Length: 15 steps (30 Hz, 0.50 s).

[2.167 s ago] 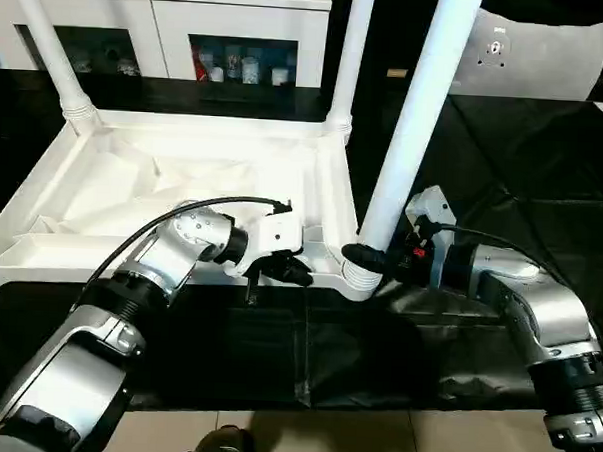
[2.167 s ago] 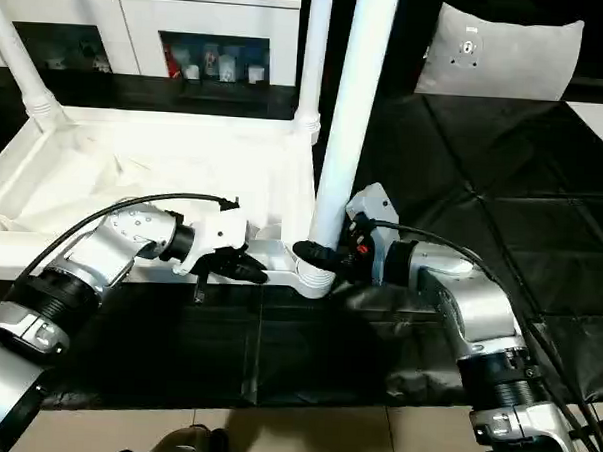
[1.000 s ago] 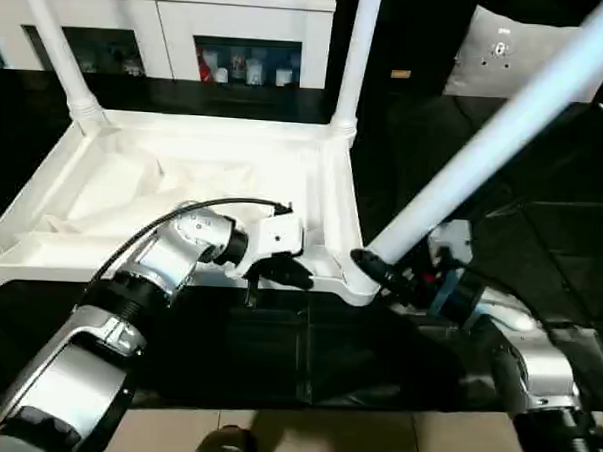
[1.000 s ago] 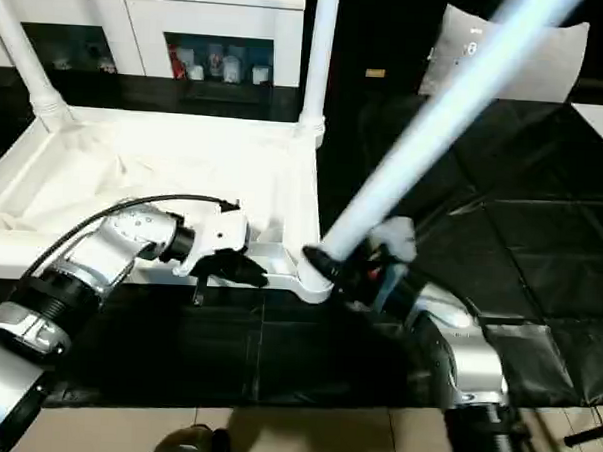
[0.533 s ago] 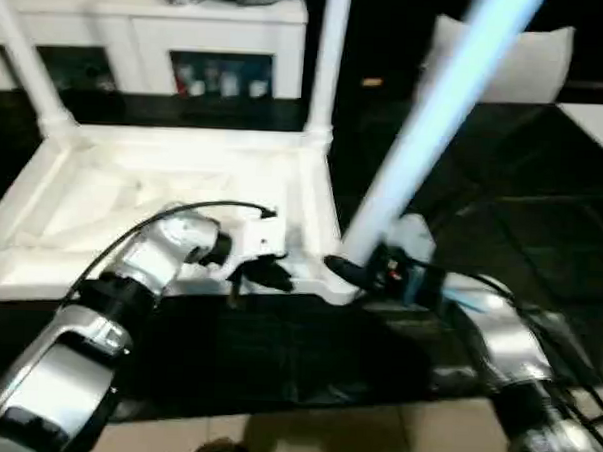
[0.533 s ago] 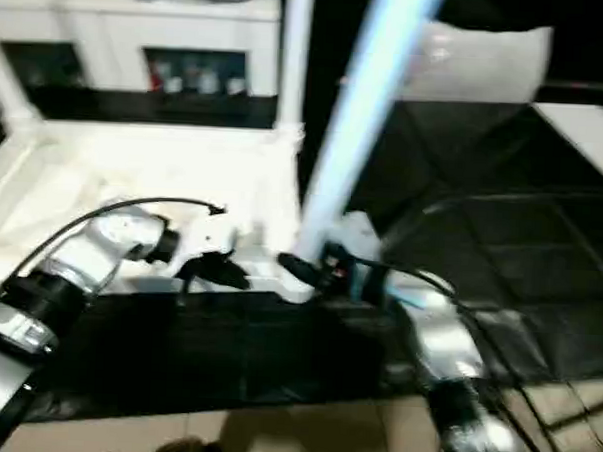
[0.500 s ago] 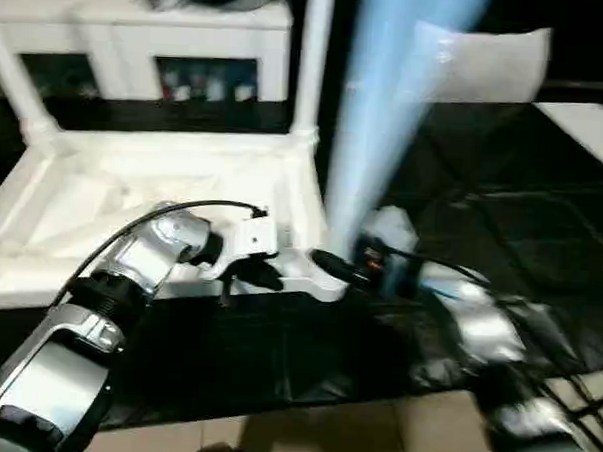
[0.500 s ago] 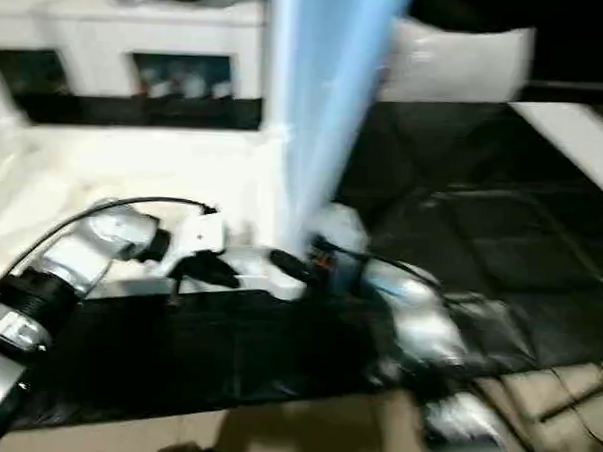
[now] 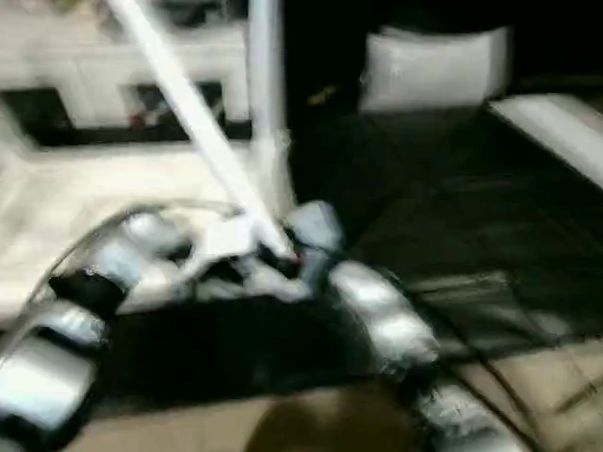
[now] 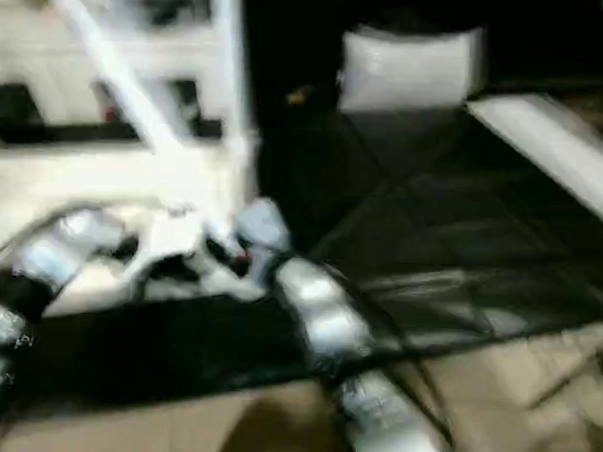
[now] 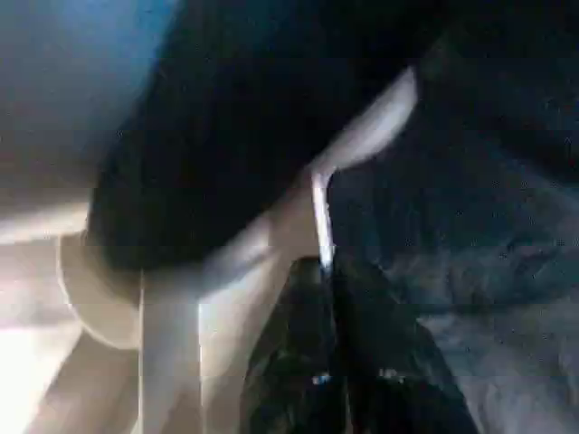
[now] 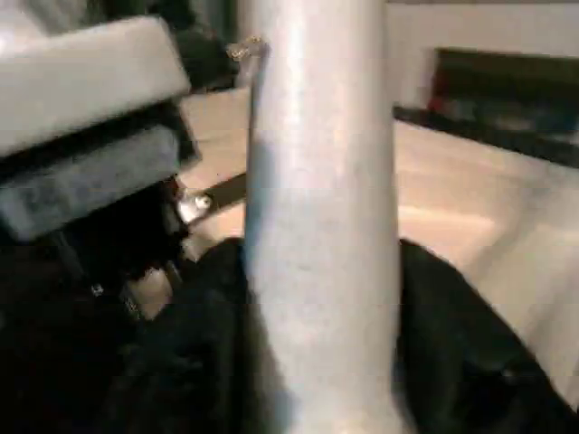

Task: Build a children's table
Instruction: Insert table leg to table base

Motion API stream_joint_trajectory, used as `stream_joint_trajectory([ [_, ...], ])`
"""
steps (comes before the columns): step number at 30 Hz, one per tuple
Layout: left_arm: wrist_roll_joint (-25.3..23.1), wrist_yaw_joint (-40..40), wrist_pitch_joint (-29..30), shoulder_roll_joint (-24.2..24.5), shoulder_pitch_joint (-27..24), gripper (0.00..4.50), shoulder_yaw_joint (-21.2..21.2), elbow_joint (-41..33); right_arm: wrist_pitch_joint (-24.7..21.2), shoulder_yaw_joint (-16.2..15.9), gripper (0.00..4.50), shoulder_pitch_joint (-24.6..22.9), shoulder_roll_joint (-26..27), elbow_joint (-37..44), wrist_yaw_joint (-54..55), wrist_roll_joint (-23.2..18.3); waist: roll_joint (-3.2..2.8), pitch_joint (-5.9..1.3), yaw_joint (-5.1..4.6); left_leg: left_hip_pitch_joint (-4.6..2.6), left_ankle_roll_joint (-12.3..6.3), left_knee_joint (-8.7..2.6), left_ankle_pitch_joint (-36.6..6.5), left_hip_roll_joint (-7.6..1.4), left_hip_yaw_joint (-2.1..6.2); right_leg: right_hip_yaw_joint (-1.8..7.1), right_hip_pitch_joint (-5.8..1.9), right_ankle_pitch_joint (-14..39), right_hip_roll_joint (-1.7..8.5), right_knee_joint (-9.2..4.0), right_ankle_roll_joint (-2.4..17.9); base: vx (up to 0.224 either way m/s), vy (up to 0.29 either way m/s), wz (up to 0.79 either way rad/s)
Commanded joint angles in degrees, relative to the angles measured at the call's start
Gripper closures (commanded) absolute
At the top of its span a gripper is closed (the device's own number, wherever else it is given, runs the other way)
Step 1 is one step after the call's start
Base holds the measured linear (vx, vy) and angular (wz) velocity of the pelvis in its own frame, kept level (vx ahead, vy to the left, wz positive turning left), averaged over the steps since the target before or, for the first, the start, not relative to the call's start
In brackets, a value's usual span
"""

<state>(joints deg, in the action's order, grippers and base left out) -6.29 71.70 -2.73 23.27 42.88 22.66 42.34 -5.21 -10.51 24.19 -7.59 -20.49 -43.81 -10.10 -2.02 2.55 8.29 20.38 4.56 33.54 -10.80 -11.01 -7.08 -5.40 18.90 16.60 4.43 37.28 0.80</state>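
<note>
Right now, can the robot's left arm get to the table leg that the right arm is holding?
Probably yes. The left gripper sits at the table's near rim, right beside the right gripper, whose jaws are closed round the tilted leg. But the left jaws are shut.

Left gripper (image 11: 330,298) is closed, fingers together. Right gripper (image 12: 317,298) grips a leg (image 12: 317,181), one finger (image 12: 452,307) each side.

Leg (image 12: 317,226): smooth white plastic, faint satin sheen. Forearms (image 9: 378,314): brushed silver metal. Floor mat (image 9: 462,213) beside the leg: black, glossy.
</note>
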Motion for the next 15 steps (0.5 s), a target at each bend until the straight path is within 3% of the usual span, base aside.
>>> stream_joint_trajectory([
  [1,2.8,-1.8,1.4,0.5,1.4,4.50,-4.0,-2.8,-2.6,5.7,2.57,-2.3,-4.4,5.0,-6.0,-6.8,-0.71,-3.45,-0.75,-1.02,-8.00,-3.25,-4.6,-3.57,0.17,3.95,-1.06,-15.9,4.69,-3.58,16.1,0.051,0.024,0.13],
  [2,2.8,-1.8,1.4,0.5,1.4,4.50,-4.1,-2.8,-2.5,6.0,2.57,-2.3,-4.6,5.2,-6.1,-7.0,-0.42,-4.59,-0.15,0.19,-8.92,-2.41,2.2,-2.88,0.04,3.52,-2.08,-24.1,4.79,-2.65,14.8,0.052,0.035,-0.08],
  [3,3.9,-1.7,2.1,0.8,0.8,4.50,-5.0,-4.2,-0.7,9.9,2.57,-1.9,-6.9,4.8,-7.2,-9.3,-0.21,-5.32,-0.31,0.70,-10.05,-1.57,9.4,-2.46,0.27,3.02,-1.97,-33.0,4.27,-1.41,13.7,0.052,0.035,-0.08],
  [4,4.6,-1.4,2.5,1.1,0.2,4.50,-5.9,-5.3,1.1,12.7,2.57,-1.3,-7.8,3.6,-7.2,-10.2,-0.36,-5.52,-0.32,0.71,-10.64,-1.15,12.4,-2.54,0.48,2.71,-1.55,-35.7,3.96,-1.03,13.5,0.000,0.000,0.00],
  [5,4.6,-1.4,2.5,1.1,0.2,4.50,-5.9,-5.3,1.1,12.7,2.57,-1.3,-7.8,3.6,-7.2,-10.2,-0.39,-6.10,-0.46,0.90,-11.49,-0.27,17.8,-2.29,0.48,2.56,-1.14,-40.8,3.64,-0.20,13.4,0.000,0.000,0.00],
  [6,5.1,-1.4,2.8,1.5,-0.6,4.50,-6.9,-6.6,2.1,14.6,2.57,-0.9,-8.2,2.7,-5.7,-10.6,-0.49,-5.94,-0.64,1.64,-11.91,0.10,20.1,-1.63,0.31,2.40,-0.88,-43.3,3.39,0.13,13.2,0.000,0.000,0.00],
  [8,5.7,-2.3,3.7,1.8,-1.6,4.50,-8.0,-8.3,3.2,16.5,2.57,0.1,-8.1,1.1,-3.1,-11.2,-0.38,-5.70,-1.13,2.27,-10.93,-0.05,16.8,-1.23,-0.01,2.35,-0.78,-43.2,3.66,-0.11,13.1,0.000,0.000,0.00],
  [11,7.6,-3.2,5.2,2.3,-2.8,4.50,-9.6,-10.6,3.1,21.0,2.57,2.0,-5.6,1.9,2.3,-15.0,-0.86,-5.13,-1.56,1.95,-9.19,-0.94,6.8,-2.06,-0.35,2.48,-0.42,-31.5,4.37,-1.30,14.9,0.000,0.000,0.00],
  [12,8.4,-3.9,6.2,2.3,-3.2,4.06,-10.4,-11.5,1.9,22.2,2.57,2.4,-5.3,3.0,2.7,-16.9,-0.78,-4.88,-1.65,1.74,-8.91,-1.25,3.9,-2.50,-0.47,2.65,-0.28,-26.9,4.53,-1.70,15.7,0.000,0.000,0.00],
  [14,9.3,-4.3,7.2,2.2,-3.5,3.95,-11.3,-12.3,1.3,22.9,2.57,2.7,-5.2,3.6,3.0,-18.0,-0.75,-4.70,-1.36,1.81,-8.48,-1.29,3.0,-2.44,-0.69,2.76,-0.36,-23.2,4.39,-1.80,16.1,0.000,0.000,0.00],
  [15,11.9,-6.2,9.6,1.5,-4.3,3.89,-14.3,-14.4,-0.1,23.7,2.57,3.1,-5.2,5.1,3.9,-19.1,-1.28,-4.66,-1.06,1.48,-8.21,-1.32,2.5,-2.66,-0.76,2.79,0.10,-21.6,4.38,-1.94,16.3,0.000,0.000,0.00],
])
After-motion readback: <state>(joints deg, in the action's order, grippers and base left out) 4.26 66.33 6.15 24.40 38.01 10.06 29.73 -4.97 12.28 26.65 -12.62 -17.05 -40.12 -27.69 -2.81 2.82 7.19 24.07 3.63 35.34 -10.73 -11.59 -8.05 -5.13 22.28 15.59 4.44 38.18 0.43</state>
